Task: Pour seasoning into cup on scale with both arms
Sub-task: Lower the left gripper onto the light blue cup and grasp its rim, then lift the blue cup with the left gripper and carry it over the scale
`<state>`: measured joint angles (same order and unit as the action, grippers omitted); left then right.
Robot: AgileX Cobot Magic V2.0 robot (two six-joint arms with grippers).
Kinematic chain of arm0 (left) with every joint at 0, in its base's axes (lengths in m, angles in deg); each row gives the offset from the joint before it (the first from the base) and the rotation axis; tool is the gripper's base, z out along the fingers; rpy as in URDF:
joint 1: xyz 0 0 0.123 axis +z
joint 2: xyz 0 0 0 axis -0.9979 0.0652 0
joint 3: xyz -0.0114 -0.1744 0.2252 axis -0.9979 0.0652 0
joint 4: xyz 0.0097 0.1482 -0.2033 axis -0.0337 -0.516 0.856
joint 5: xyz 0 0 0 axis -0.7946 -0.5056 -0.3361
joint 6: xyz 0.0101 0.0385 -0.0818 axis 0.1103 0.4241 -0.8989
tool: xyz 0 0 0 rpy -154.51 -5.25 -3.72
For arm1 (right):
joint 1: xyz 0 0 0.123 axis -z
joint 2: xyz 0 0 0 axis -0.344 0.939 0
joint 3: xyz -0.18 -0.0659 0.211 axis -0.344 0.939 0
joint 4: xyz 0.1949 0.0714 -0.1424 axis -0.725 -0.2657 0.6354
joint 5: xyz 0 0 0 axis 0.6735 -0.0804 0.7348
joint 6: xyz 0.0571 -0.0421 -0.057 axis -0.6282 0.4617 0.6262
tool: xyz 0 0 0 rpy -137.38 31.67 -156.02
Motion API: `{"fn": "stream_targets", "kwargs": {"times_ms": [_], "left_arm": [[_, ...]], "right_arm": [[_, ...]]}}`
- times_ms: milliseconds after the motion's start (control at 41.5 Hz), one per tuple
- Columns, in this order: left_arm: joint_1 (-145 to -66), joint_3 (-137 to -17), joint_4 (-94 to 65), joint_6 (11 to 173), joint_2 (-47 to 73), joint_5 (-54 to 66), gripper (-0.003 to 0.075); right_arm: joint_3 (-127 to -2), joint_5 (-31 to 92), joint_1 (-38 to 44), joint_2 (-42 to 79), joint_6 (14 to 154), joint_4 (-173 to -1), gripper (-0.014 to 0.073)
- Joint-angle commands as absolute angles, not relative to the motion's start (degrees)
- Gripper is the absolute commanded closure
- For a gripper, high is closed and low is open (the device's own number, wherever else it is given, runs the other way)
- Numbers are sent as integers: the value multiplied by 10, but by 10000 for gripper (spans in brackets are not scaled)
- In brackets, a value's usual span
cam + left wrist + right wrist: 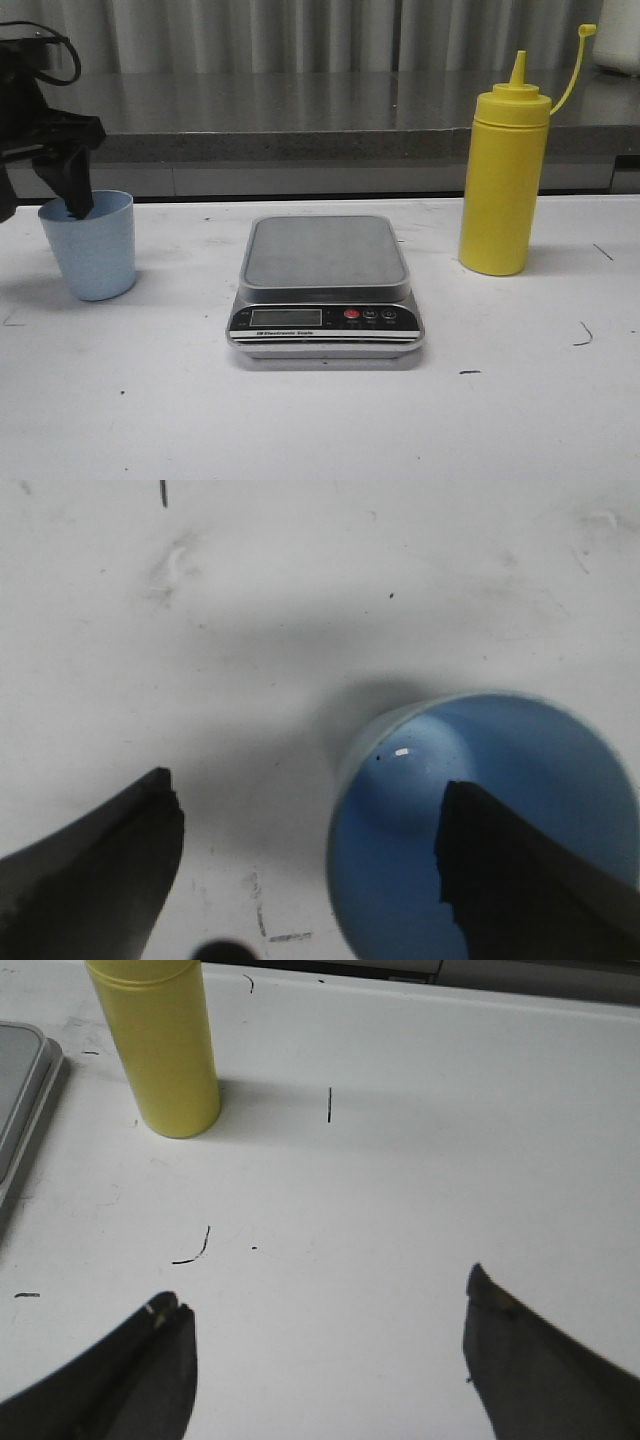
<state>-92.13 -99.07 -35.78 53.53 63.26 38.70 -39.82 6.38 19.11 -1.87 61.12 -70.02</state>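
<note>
A: What sits around the scale (pixel 325 285)?

B: A white table (pixel 520 400) bears it. Right of the scale stands the yellow seasoning bottle (pixel 503 185), upright, untouched. Left of it stands the pale blue cup (pixel 90 245).

A: And the grippers?

B: The left gripper (pixel 310 865) is spread wide, one finger (pixel 500 870) inside the cup, one outside, gripping nothing. The right gripper (pixel 325 1355) gapes over bare table near the bottle.
</note>
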Motion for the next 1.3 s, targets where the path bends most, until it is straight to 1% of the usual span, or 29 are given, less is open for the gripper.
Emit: {"fn": "stream_targets", "kwargs": {"times_ms": [0,96,265,362,434,627,675,989,1109,1278], "left_arm": [[-931,-1015,-352,536,618,366,216],[-933,-1015,-352,536,623,366,283],[-933,-1015,-352,536,623,370,477],[-933,-1015,-352,536,623,370,570],[-933,-1015,-352,536,623,372,628],[-933,-1015,-352,536,623,380,728],[-933,-1015,-352,536,623,380,740],[-940,-1050,-352,536,595,420,740],[-962,-1078,-352,536,570,442,740],[-1013,-1134,-352,536,551,482,740]], "right_arm": [[-414,98,193,-15,618,-691,21],[-414,98,193,-15,618,-691,21],[-414,98,193,-15,618,-691,21],[-414,98,193,-15,618,-691,21],[-414,98,193,-15,618,-691,21],[-414,98,193,-15,618,-691,21],[-414,98,193,-15,618,-691,21],[-414,98,193,-15,618,-691,21],[-414,98,193,-15,618,-691,21],[-414,98,193,-15,618,-691,21]]}}
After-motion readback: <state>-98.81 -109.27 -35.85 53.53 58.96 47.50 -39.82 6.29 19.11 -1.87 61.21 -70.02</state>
